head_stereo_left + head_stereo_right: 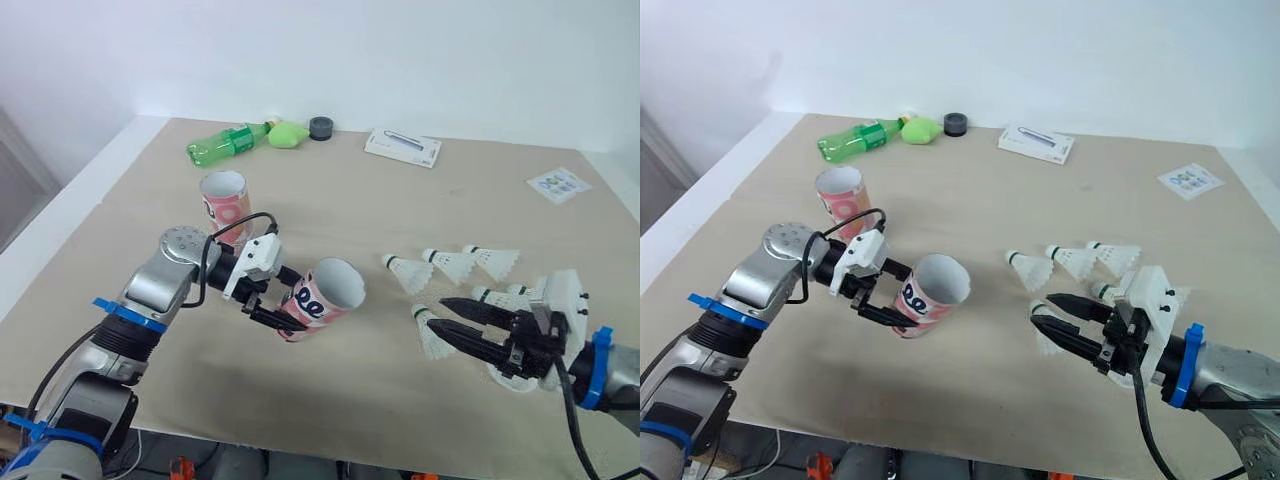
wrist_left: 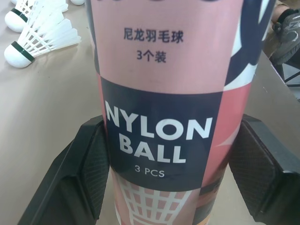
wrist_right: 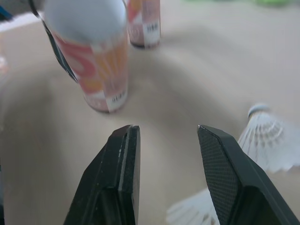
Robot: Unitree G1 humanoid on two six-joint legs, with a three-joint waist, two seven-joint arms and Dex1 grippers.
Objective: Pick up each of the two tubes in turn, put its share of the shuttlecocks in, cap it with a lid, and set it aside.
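Observation:
My left gripper (image 1: 281,306) is shut on a pink "Nylon Ball" tube (image 1: 323,297), holding it near its base. The tube is tilted, with its open mouth towards the right. Its label (image 2: 159,93) sits between the black pads (image 2: 86,180) in the left wrist view. A second, matching tube (image 1: 224,203) stands upright behind my left arm. Several white shuttlecocks (image 1: 450,264) lie on the table to the right. My right gripper (image 1: 440,314) is open, low over the nearest shuttlecock (image 1: 432,338), with its fingers pointing at the held tube (image 3: 96,56).
Along the back of the tan table (image 1: 330,400) lie a green bottle (image 1: 225,143), a green lump (image 1: 288,134), a small dark round cap (image 1: 321,127) and a white box (image 1: 402,147). A printed card (image 1: 558,184) lies at the far right.

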